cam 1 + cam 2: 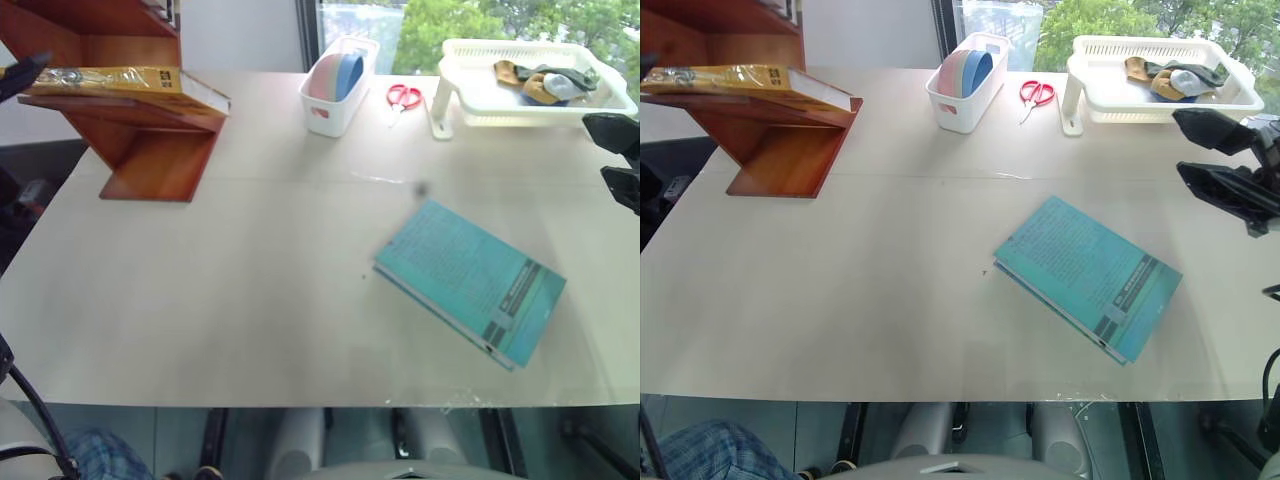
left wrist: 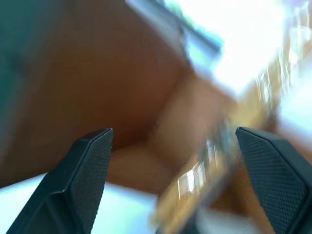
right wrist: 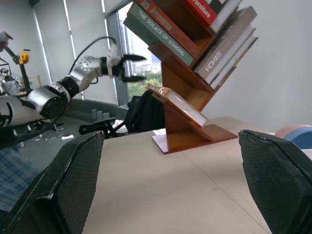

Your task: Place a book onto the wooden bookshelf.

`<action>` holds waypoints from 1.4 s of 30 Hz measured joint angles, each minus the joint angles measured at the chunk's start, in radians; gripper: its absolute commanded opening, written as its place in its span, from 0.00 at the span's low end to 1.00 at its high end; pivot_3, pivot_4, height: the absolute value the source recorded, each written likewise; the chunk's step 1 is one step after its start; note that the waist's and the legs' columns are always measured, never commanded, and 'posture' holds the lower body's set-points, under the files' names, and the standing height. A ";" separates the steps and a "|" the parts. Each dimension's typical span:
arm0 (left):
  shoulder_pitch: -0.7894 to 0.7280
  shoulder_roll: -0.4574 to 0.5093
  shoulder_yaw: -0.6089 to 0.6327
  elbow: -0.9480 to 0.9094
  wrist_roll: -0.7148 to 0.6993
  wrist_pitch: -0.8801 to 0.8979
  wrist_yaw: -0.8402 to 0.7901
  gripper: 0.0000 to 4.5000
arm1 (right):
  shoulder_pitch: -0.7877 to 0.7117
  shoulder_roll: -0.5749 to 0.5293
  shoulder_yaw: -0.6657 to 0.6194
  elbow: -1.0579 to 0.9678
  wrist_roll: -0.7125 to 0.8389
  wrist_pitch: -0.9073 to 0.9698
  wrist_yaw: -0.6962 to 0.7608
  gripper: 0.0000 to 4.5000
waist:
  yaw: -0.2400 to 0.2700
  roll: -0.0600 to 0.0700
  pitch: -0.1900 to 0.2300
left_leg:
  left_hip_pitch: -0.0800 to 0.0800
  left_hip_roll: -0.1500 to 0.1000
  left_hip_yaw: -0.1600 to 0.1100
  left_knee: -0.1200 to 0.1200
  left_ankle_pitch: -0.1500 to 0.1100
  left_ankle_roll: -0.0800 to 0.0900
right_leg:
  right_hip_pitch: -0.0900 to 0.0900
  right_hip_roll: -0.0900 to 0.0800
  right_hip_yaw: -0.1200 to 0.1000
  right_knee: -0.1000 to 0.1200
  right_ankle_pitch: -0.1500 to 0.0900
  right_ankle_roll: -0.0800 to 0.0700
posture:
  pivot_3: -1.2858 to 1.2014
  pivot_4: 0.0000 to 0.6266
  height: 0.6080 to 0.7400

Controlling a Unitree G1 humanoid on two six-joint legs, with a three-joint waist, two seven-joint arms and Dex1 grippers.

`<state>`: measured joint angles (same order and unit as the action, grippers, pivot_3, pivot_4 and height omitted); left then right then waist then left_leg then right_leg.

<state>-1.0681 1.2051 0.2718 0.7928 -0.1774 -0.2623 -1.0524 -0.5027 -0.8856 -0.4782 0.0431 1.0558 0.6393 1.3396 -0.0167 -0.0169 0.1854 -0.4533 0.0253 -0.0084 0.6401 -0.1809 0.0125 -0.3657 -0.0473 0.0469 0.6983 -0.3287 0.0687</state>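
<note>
The book, yellow-orange in glossy wrap, lies flat on the lowest slanted tier of the wooden bookshelf at the table's far left corner. Its near end juts past the tier's edge. In the right wrist view my left gripper hovers open beside the shelf, close to the end of the book. My right gripper stands open at the table's right edge, with nothing between its fingers.
A teal book lies askew on the table, right of centre. At the back stand a white bin with pink and blue dishes, red scissors and a white tray of small items. Upper shelf tiers hold several books.
</note>
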 measured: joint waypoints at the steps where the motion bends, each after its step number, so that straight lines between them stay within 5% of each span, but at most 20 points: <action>1: 0.022 -0.023 0.028 -0.064 -0.057 0.045 -0.005 0.95 | -0.010 0.002 0.004 0.004 -0.001 0.000 -0.001 1.00 | 0.001 0.000 0.000 | 0.000 0.000 -0.001 0.000 0.000 0.000 | 0.000 0.000 0.000 0.000 0.000 0.000 | 0.52 0.24 1.00; 6: 0.231 -0.184 0.129 -0.386 -0.241 0.274 0.077 0.95 | -0.021 0.009 0.004 0.001 0.001 0.002 -0.009 1.00 | 0.000 0.002 -0.001 | 0.002 0.000 -0.002 0.000 0.000 0.000 | 0.002 0.000 0.001 0.001 0.000 0.000 | 0.52 0.24 1.00; 12: 0.436 -0.450 0.045 -0.704 -0.294 0.435 0.236 0.95 | -0.005 -0.001 -0.008 -0.004 0.000 0.013 -0.015 1.00 | 0.007 0.001 -0.001 | 0.002 -0.001 -0.004 0.004 0.000 0.000 | 0.005 0.000 -0.001 0.001 0.001 0.001 | 0.52 0.24 1.00; 19: 0.475 -0.707 -0.074 -0.842 -0.265 0.462 0.435 0.95 | 0.010 -0.011 -0.012 -0.004 -0.012 0.013 -0.018 1.00 | 0.004 0.001 -0.001 | 0.002 -0.002 -0.004 0.005 0.000 0.000 | 0.005 0.001 0.000 0.001 0.001 0.001 | 0.52 0.24 1.00; 29: 0.324 -0.884 -0.152 -0.591 -0.021 0.239 0.698 0.95 | 0.051 -0.034 -0.053 -0.030 -0.016 0.013 -0.038 1.00 | 0.006 0.001 -0.001 | 0.002 -0.004 -0.004 0.005 0.000 0.000 | 0.006 0.001 0.001 -0.001 0.001 0.001 | 0.52 0.24 1.00; 42: 0.260 -0.866 -0.075 -0.328 0.093 0.068 0.939 0.95 | 0.099 -0.037 -0.088 -0.049 -0.020 0.011 -0.049 1.00 | 0.007 0.001 -0.001 | 0.001 -0.004 -0.003 0.005 0.000 0.000 | 0.006 0.001 0.000 -0.001 0.001 0.001 | 0.52 0.24 1.00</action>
<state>-0.8078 0.3393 0.1972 0.4652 -0.0845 -0.1939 -0.1138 -0.4039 -0.9221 -0.5665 -0.0055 1.0358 0.6499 1.2906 -0.0092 -0.0157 0.1842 -0.4519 0.0213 -0.0116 0.6449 -0.1811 0.0128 -0.3599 -0.0468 0.0464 0.6974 -0.3273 0.0702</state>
